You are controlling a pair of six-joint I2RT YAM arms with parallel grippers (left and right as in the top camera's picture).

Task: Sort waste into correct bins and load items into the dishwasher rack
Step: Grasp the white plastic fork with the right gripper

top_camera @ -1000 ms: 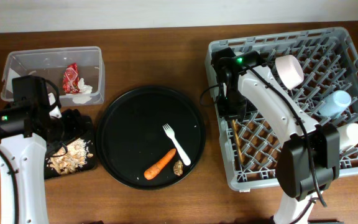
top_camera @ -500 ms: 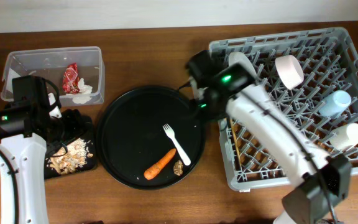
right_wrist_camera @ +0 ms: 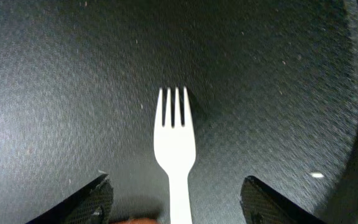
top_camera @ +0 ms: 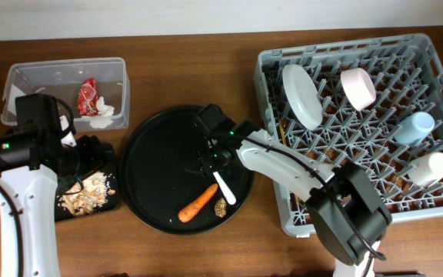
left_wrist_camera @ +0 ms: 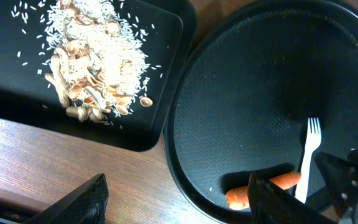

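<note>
A white plastic fork [right_wrist_camera: 176, 143] lies on the large round black tray [top_camera: 160, 165]. My right gripper [top_camera: 212, 156] is open low over it, and in the right wrist view its fingers [right_wrist_camera: 95, 199] stand either side of the fork handle. An orange carrot [top_camera: 198, 202] and a small brown lump [top_camera: 221, 207] lie just in front. My left gripper [left_wrist_camera: 176, 205] is open and empty over the wood between the round tray [left_wrist_camera: 260, 93] and the shallow black tray [left_wrist_camera: 166, 118] with pale food scraps [left_wrist_camera: 92, 62]. The chopsticks are partly hidden.
The clear tub [top_camera: 21, 77] holds a red wrapper [top_camera: 88, 96] and white tissue [top_camera: 103, 111]. The grey rack [top_camera: 360, 223] at right holds a pale plate [top_camera: 301, 95], pink bowl [top_camera: 358, 87], light blue cup [top_camera: 414, 127] and white cup [top_camera: 431, 167]. My right arm crosses the rack's left edge.
My right arm has swung left out of the rack to the round tray and come down over the fork, leaving the plate standing in the rack. The left arm has not moved.
</note>
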